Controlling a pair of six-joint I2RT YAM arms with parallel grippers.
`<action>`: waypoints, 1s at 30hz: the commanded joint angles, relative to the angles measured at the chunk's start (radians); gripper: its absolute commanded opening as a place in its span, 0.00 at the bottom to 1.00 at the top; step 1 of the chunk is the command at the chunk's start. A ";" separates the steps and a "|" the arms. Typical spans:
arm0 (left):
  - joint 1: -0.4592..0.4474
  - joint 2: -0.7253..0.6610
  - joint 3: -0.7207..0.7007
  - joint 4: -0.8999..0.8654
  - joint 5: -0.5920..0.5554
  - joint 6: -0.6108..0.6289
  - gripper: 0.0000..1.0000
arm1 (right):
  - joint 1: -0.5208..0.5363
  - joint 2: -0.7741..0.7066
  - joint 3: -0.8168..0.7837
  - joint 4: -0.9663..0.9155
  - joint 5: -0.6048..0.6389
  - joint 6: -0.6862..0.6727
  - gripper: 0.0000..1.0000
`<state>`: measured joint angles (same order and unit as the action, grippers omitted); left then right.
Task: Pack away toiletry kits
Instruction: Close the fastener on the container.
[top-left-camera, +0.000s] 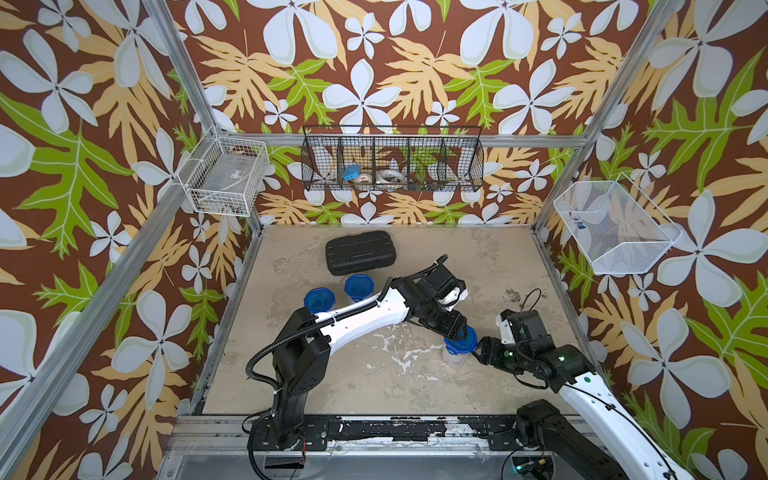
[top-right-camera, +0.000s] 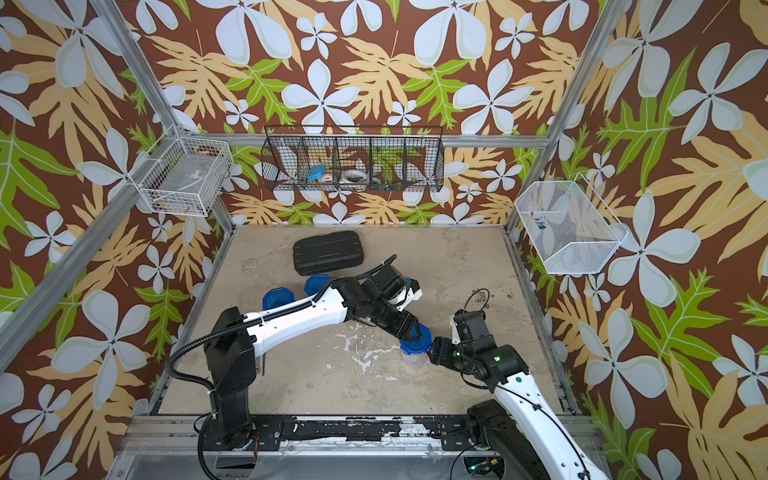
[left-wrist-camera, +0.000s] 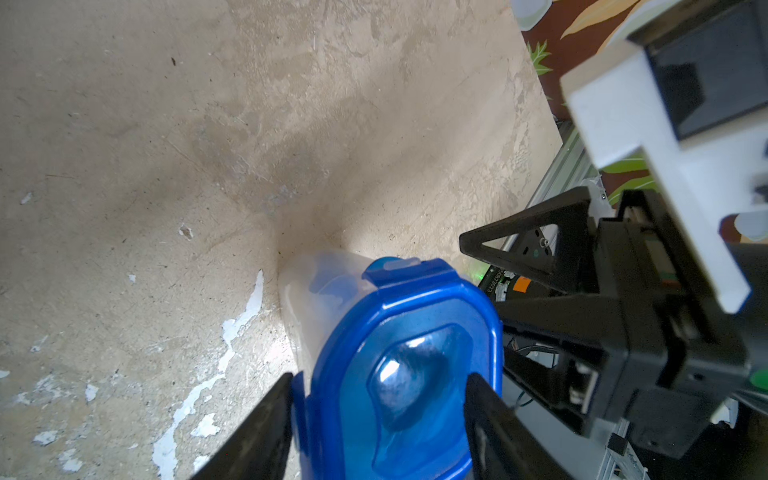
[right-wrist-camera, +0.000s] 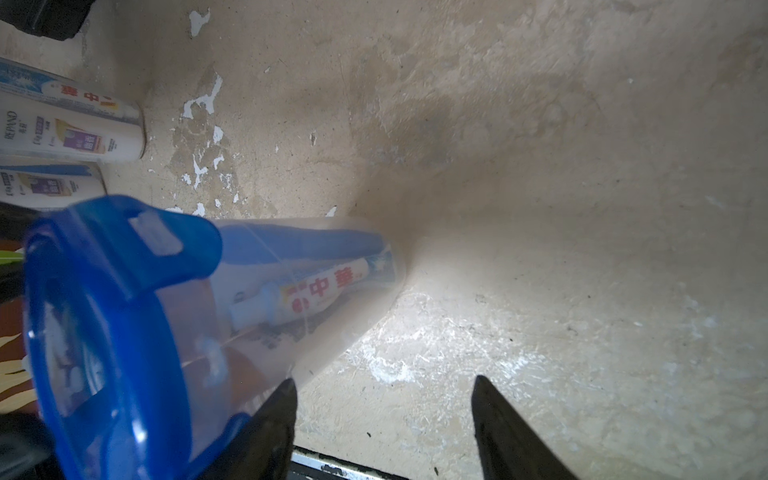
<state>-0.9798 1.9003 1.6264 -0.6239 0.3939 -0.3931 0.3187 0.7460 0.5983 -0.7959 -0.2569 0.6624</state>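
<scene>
Now my left gripper (left-wrist-camera: 380, 386) pinches the lid (left-wrist-camera: 415, 332) of the tumbler (top-left-camera: 455, 361) standing on the table (top-left-camera: 374, 386), probably to seat it; my right gripper (right-wrist-camera: 384, 382), spread, sits just beside its wall as a brace

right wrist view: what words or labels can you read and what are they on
"中華", red: toothpaste tube inside the clear tumbler.
"中華", red, upside down: another toothpaste tube at the picture's edge.
"REPAND": white bottle beside that tube.
Smaller print on the tubes and bottle: too small or blurred to read.
</scene>
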 joint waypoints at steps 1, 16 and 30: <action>-0.011 0.002 0.000 0.077 0.101 -0.018 0.65 | -0.001 -0.001 -0.005 0.100 -0.041 0.006 0.67; -0.008 0.052 0.122 -0.105 -0.124 0.061 0.79 | 0.000 -0.047 -0.031 0.050 -0.012 0.017 0.67; -0.026 0.013 0.170 -0.172 -0.248 0.164 0.96 | 0.000 -0.041 -0.005 -0.016 0.048 0.023 0.91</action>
<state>-0.9981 1.9331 1.7870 -0.7639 0.1898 -0.2661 0.3191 0.7033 0.5823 -0.7834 -0.2413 0.6796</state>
